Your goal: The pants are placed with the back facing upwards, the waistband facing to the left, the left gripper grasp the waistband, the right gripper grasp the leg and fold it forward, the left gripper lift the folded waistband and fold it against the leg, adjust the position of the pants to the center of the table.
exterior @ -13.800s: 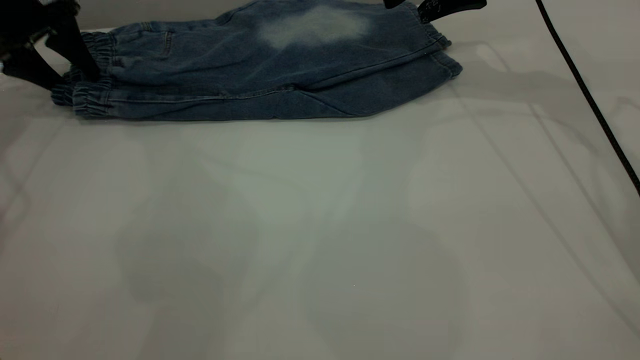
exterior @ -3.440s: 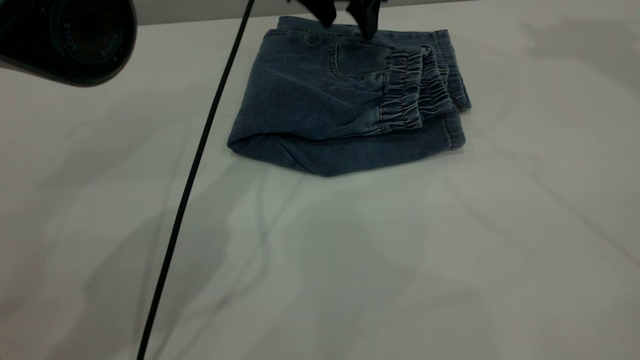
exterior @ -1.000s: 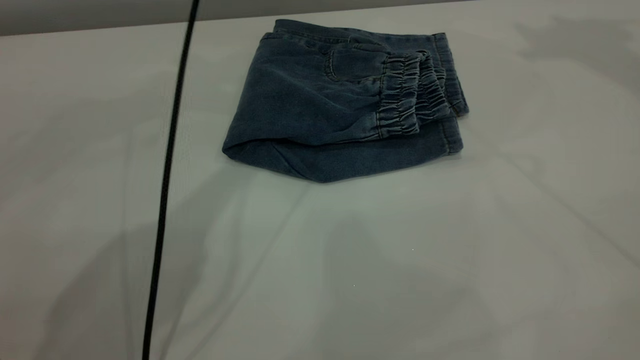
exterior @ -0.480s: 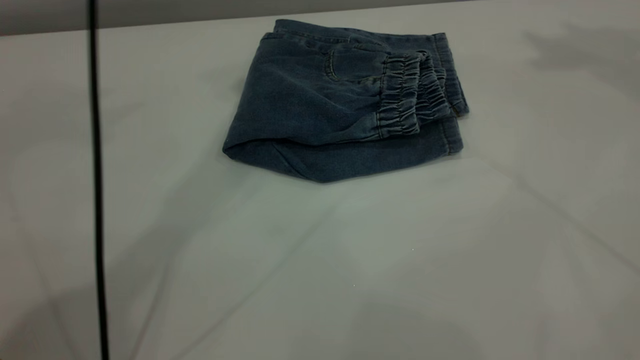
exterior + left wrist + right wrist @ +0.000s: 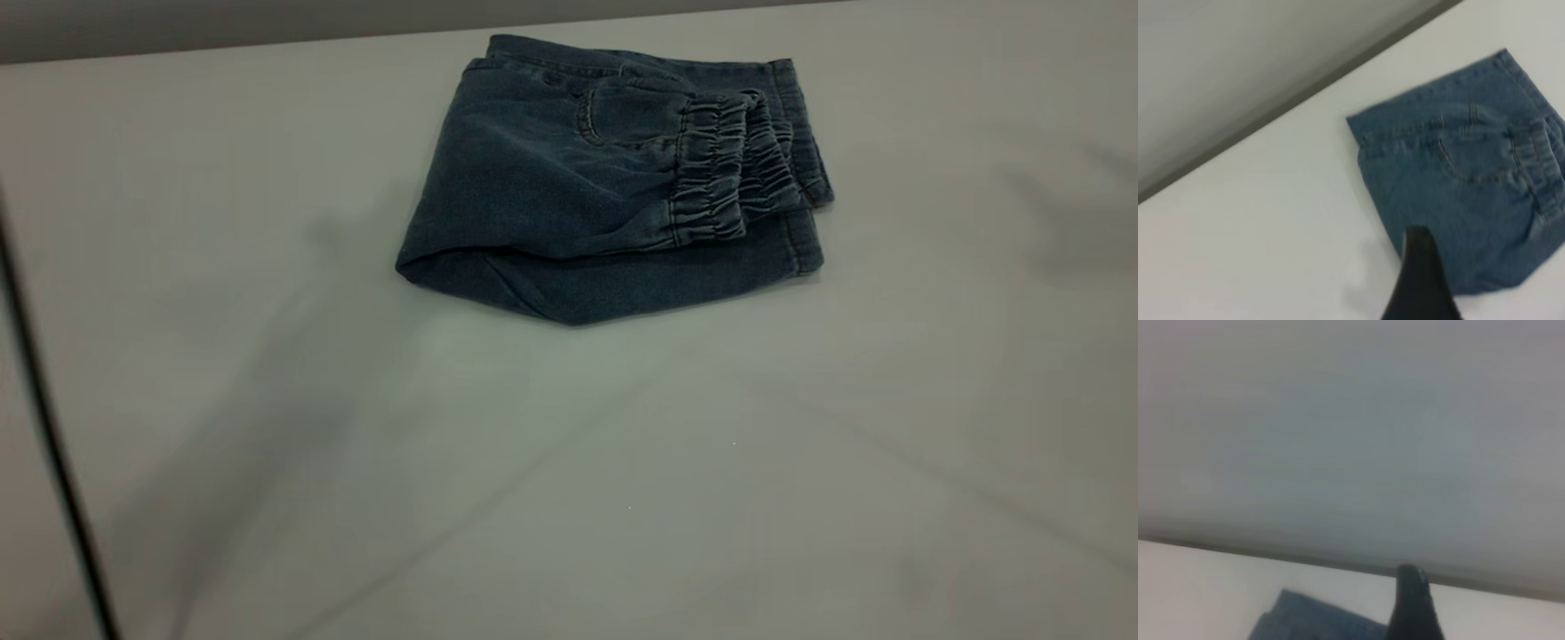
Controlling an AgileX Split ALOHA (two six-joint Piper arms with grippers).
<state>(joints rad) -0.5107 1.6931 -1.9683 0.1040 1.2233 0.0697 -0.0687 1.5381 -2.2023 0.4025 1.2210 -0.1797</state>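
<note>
Pants [image 5: 613, 187] lie folded toward the table's [image 5: 569, 462] far edge, long axis left-right — left gripper [image 5: 1421, 280] seems nearer; left claw's jaws are open, right claw's partly open.

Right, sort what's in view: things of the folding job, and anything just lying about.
Job:
- pants, folded
- waistband, on top
- table
- left pincer, over the pants
- right pincer, raised

Lying about:
- nothing; the black cable, far left, hangs from the robot's arm

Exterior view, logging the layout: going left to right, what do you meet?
Black cable → bare table → the pants' folded edge → waistband → leg hems → bare table again.
</note>
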